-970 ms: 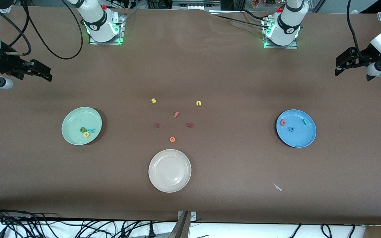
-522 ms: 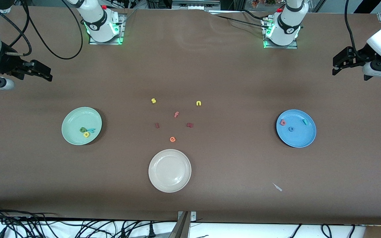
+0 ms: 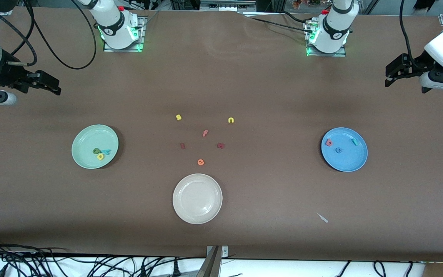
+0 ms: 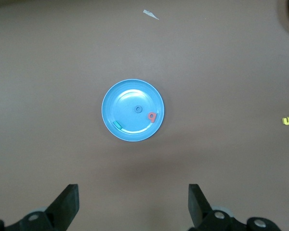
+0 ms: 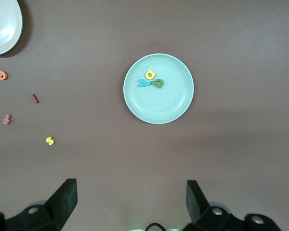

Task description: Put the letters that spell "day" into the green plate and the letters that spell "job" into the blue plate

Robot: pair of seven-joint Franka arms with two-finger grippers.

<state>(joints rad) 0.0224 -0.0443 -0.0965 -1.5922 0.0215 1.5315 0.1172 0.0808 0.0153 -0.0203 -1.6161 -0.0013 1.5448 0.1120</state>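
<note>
Readable writing: only the foam letters themselves; no brand or label can be made out.
Green plate [image 3: 95,146]: toward the right arm's end of the table; it holds the dark green letter [image 3: 96,151], the yellow letter [image 3: 100,156] and the light teal "y" [image 3: 106,152], bunched together and touching, near the plate's centre in the front view.
Blue plate [image 3: 344,149]: toward the left arm's end; it holds the salmon-red "b" [image 3: 328,142], the blue "o" [image 3: 338,150] and the teal "j" [image 3: 355,142], each apart from the others.
Loose letters at mid-table: yellow "s" [image 3: 179,117], yellow "n" [image 3: 231,120], salmon "f" [image 3: 205,133], two dark red pieces [image 3: 182,146] and [image 3: 221,145] too small to read, orange "e" [image 3: 200,162].
Cream-white plate [image 3: 197,198]: at 6 o'clock from the "e", nearer the front camera.
White scrap [image 3: 323,217]: on the table, nearer the camera than the blue plate.
Left gripper [image 3: 394,74]: up at its end of the table, jaws spread wide, holding nothing.
Right gripper [image 3: 50,84]: up at its end of the table, jaws spread wide, holding nothing.
</note>
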